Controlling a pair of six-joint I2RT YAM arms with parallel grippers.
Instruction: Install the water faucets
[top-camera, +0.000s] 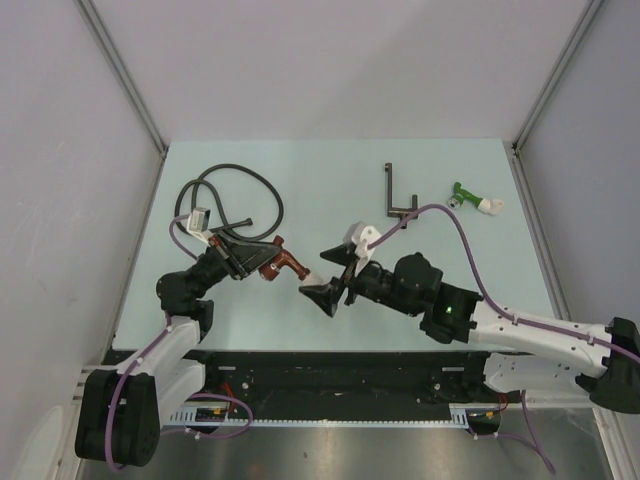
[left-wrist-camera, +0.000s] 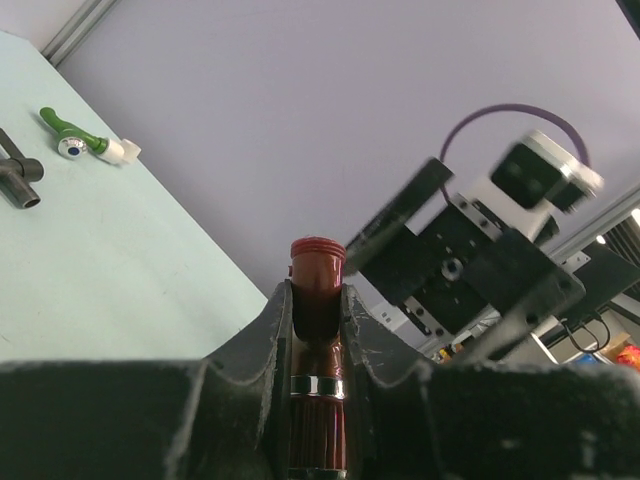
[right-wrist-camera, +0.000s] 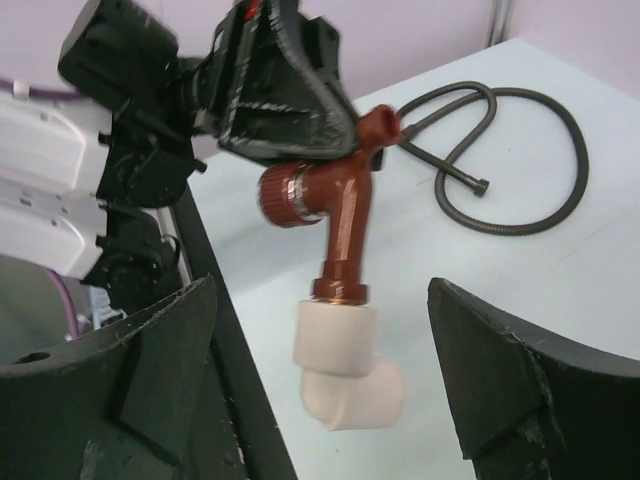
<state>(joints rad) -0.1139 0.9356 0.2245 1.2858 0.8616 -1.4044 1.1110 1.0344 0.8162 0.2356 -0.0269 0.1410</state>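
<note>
One copper faucet (top-camera: 281, 264), clenched in the left claw (top-camera: 250, 262), aims its long axis and white elbow (top-camera: 312, 276) at the right claw (top-camera: 333, 275), spread empty just beside it.

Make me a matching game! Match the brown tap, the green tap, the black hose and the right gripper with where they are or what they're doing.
Things:
1. brown tap
2. green tap
3. black hose
4. right gripper

Places or states:
A. lying on the table at the far right
B. open, fingers either side of the white elbow
C. clamped in the left gripper
D. coiled at the far left

Pairs: 1-C; 2-A; 3-D; 4-B
</note>
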